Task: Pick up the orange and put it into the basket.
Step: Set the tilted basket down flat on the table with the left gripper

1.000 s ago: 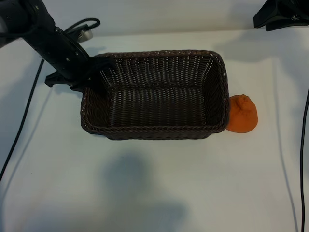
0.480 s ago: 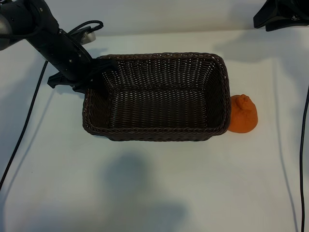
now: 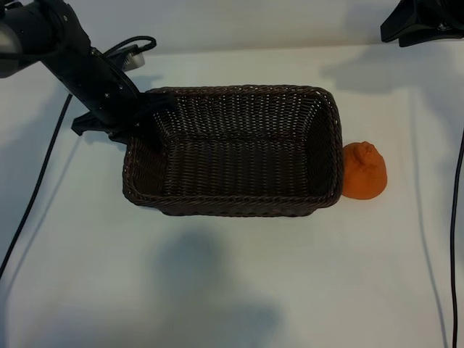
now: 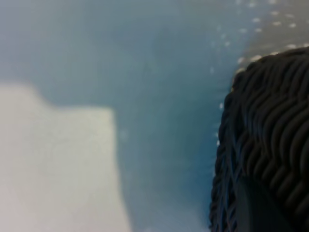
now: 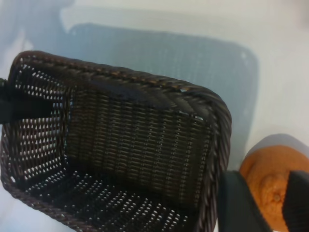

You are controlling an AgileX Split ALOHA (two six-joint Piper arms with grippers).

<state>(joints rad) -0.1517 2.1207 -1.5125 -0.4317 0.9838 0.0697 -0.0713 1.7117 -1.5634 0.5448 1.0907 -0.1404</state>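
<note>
The dark brown wicker basket point(image 3: 232, 206) sits mid-table. My left gripper point(image 3: 141, 116) is shut on the rim at its far-left corner, with one finger point(image 4: 256, 210) against the weave point(image 4: 270, 121). The small knobby orange point(image 3: 364, 172) rests on the table just right of the basket's right end, touching or nearly touching it. My right gripper point(image 5: 268, 208) hangs high at the far right and is open. In its wrist view the orange point(image 5: 270, 169) shows far below between the fingers, beside the basket point(image 5: 145, 82).
A black cable point(image 3: 36, 181) runs down the table's left side and another point(image 3: 455, 217) along the right edge. White tabletop lies in front of the basket.
The left arm has shifted slightly, and the basket's far-left corner has moved with it, a little toward the near side. The orange and the right arm have stayed put.
</note>
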